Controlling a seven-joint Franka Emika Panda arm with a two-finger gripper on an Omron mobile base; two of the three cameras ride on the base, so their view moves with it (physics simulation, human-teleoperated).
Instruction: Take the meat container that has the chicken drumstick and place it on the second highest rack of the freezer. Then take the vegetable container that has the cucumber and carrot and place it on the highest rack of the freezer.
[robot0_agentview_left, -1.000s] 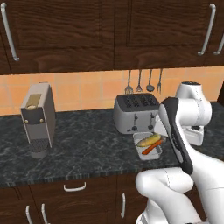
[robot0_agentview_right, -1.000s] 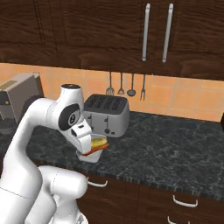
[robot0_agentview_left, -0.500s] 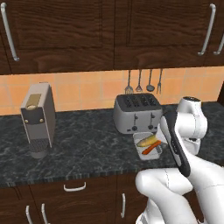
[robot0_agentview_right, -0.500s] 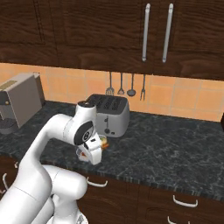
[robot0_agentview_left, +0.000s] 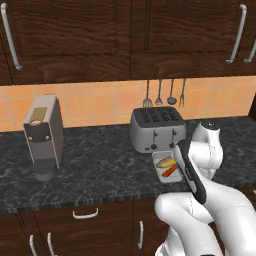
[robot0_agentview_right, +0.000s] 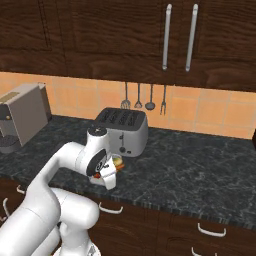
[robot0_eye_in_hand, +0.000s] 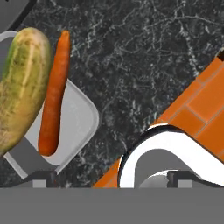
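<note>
Grey vegetable container (robot0_eye_in_hand: 81, 118) w/ cucumber (robot0_eye_in_hand: 19, 87) + carrot (robot0_eye_in_hand: 54, 92) | arm swung lower toward it | gripper (robot0_eye_in_hand: 111, 177) jaws apart, prob. empty | pickup pending

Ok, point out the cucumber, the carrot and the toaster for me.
cucumber (robot0_eye_in_hand: 22, 87), hand view, middle of its body.
carrot (robot0_eye_in_hand: 54, 94), hand view, mid-length of the stick.
toaster (robot0_agentview_left: 155, 135), left base view, front face.
</note>
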